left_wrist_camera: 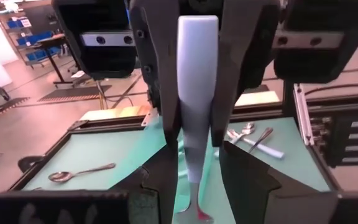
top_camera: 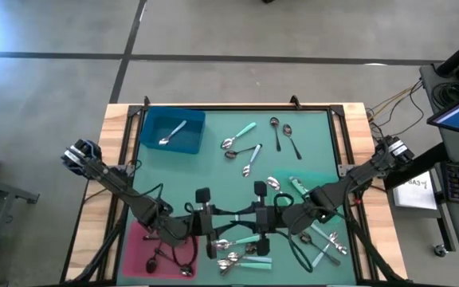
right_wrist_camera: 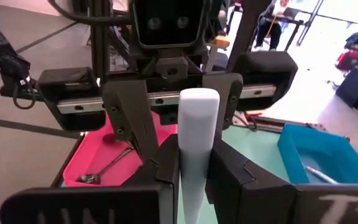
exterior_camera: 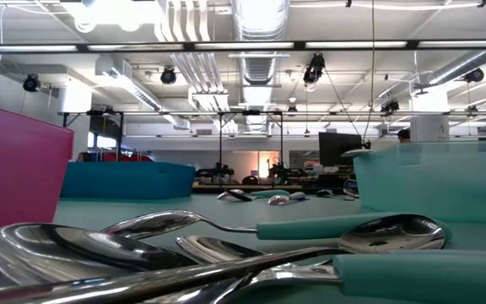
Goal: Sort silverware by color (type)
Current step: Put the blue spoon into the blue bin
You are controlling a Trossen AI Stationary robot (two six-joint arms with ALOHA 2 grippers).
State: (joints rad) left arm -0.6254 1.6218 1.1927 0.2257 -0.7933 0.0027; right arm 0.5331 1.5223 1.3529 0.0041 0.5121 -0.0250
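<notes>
Midway, both grippers, the left gripper (left_wrist_camera: 194, 124) and right gripper (right_wrist_camera: 197, 162), clamped one light-blue-handled spoon (left_wrist_camera: 196, 93) near the table's (top_camera: 213, 171) front edge; most spoons (top_camera: 241, 143) remained unsorted outside the trays (top_camera: 154, 239).

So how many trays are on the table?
3. The blue tray is at the far left, with one spoon inside. The pink tray is at the near left. The green tray is on the right, partly hidden.
</notes>
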